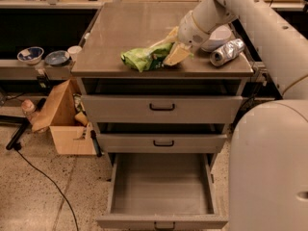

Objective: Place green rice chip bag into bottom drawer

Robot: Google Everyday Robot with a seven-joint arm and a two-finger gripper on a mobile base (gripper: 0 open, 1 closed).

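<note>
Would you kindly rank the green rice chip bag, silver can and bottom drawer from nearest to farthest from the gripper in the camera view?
1. green rice chip bag, on the cabinet top, at the gripper.
2. silver can, toward the top's right edge.
3. bottom drawer, pulled open, far below.

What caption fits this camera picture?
Gripper at the green rice chip bag on the cabinet top; bottom drawer open below.
</note>
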